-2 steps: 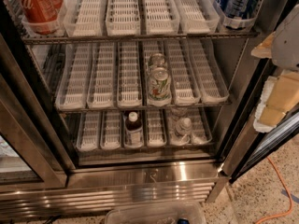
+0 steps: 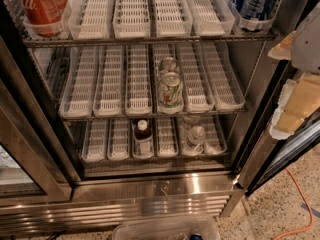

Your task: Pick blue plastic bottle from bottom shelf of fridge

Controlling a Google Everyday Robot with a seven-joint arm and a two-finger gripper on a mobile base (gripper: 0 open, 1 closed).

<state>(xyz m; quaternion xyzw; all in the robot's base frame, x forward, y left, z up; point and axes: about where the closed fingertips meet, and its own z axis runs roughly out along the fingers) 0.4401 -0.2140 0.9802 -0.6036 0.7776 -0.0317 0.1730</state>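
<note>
Bottle [image 2: 143, 136]: small, white cap, dark brownish shoulders, pale label. Upright in a white slotted tray, centre-left on bottom shelf [image 2: 107, 145] of fridge [image 2: 165, 190]. Gripper [image 2: 295, 104] at right edge, well apart.

White-capped, brown-shouldered blue plastic bottle [image 2: 143, 137] in white slotted trays [image 2: 167, 140]; red cans [image 2: 38, 6] upper left; beige-grey end effector [image 2: 296, 98] at right.

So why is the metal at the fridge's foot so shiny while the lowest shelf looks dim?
Camera view: light glares off the stainless base of the fridge; the bottom shelf sits in shade under the racks above, so the blue plastic bottle looks dark but for its white cap. The pincer isn't plainly visible; a pale shape at the right edge may be the arm.
</note>
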